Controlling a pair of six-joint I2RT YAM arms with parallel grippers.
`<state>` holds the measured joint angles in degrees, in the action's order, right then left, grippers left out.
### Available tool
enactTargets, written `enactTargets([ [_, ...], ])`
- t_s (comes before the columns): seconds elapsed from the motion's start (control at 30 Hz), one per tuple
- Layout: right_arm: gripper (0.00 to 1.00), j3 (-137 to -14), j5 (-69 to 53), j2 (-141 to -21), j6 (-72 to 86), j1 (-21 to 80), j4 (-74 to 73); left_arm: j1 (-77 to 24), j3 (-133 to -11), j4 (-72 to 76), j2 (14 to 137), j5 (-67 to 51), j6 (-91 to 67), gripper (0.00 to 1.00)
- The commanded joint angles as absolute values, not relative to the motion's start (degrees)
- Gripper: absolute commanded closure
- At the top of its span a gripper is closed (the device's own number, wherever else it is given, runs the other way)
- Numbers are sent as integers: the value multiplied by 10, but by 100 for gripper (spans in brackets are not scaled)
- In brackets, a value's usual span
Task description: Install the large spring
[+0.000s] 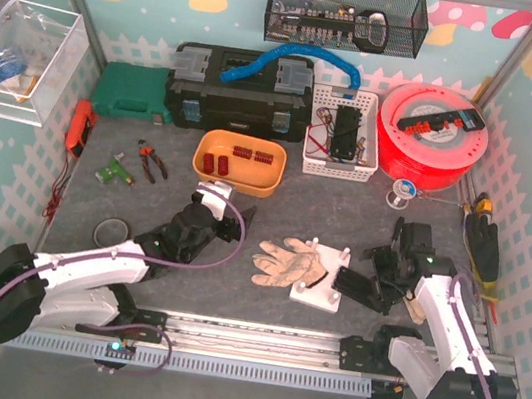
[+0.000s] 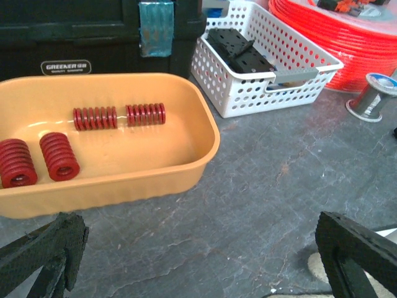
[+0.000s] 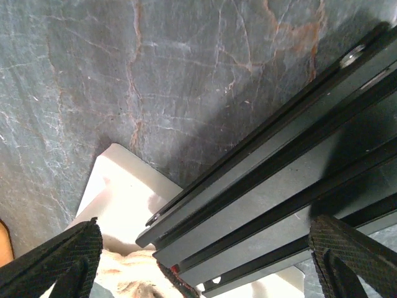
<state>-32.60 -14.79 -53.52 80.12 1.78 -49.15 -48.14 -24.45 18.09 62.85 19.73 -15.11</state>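
Item: large springs [image 2: 60,156], two, close together at the left end of the orange tray [image 2: 205,133], with slimmer springs [image 2: 95,118] behind them.
Left gripper [image 2: 198,267]: fingers apart, empty, short of the tray.
Right gripper [image 3: 198,261]: fingers apart.
Hazards: seizing a slim spring by mistake; pinching both large ones at once; shoving the tray.

- An orange oval plastic tray [image 1: 238,184] sits on the grey stone-patterned desk [image 1: 274,211], before a black plastic toolbox [image 1: 236,104].
- Two large red coil springs [image 2: 59,155] lie in the tray's left end, with two slimmer springs [image 2: 94,118] behind them to the right.
- A white perforated plastic basket [image 1: 338,168] stands right of the tray.
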Motion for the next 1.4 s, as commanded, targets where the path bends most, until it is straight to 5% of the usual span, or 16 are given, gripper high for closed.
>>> enactTargets([
  [0.0,9,-296,-166,-529,837,25,-468,-486,-239,191,612,214,-136,1],
  [0.67,9,-335,-156,-516,868,44,-557,-486,-242,184,614,244,-125,1],
  [1.37,11,-265,-168,-552,948,65,-457,-489,-247,178,615,227,-127,1],
])
